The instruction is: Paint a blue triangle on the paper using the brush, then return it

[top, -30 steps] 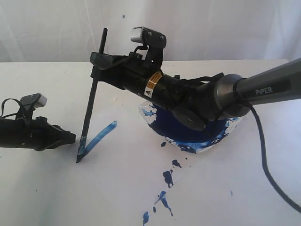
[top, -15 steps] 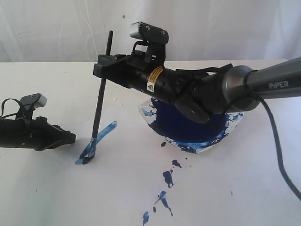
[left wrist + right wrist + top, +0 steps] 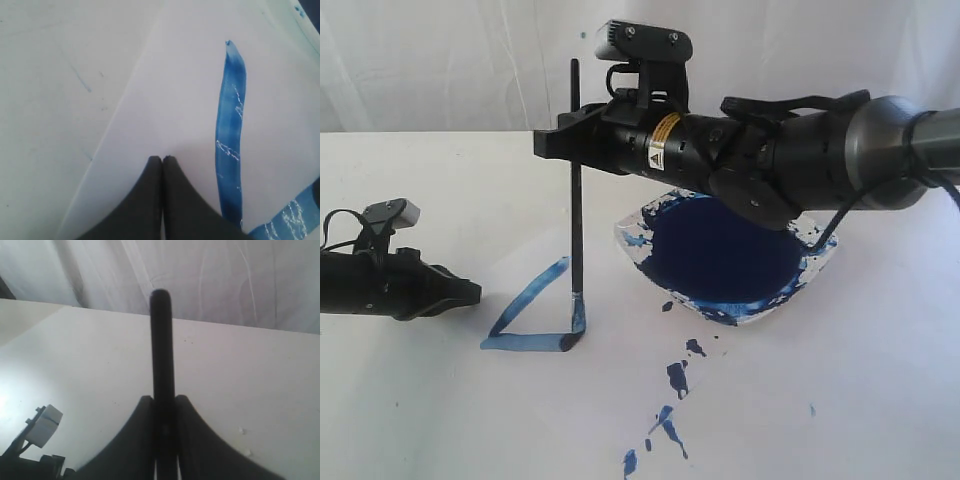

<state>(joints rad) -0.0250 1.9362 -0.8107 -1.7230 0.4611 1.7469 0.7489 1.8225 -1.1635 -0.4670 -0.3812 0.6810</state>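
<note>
**Brush held upright at the end of the triangle's base**

Brush (image 3: 575,200) is gripped near its upper end by the right gripper (image 3: 565,142), whose fingers are closed on the thin black shaft from both sides. In the right wrist view the shaft (image 3: 161,350) is seen rising straight out between the two pressed fingers (image 3: 141,412), and a short length stands above them. The brush is held almost vertical, and its tip is set down on the paper (image 3: 535,320) directly beneath the gripper.

The blue triangle (image 3: 525,343) is laid out on the paper below the right gripper and just ahead of the left gripper (image 3: 470,292). A long slanted stroke and a flat base stroke are joined at the corner nearest the left gripper. The brush tip rests at the base's other end. A gap is left between that tip and the top of the slanted stroke.

The left gripper is held low beside the paper with its jaws shut together and nothing between them. In the left wrist view the closed fingertips (image 3: 162,160) are seen over the paper (image 3: 170,100), with the slanted stroke (image 3: 230,125) just beyond them.

A paint dish (image 3: 820,265) filled with dark blue is seen under the right arm, behind the gripper. Dark blue splatters (image 3: 677,378) are scattered on the paper near the dish.
</note>
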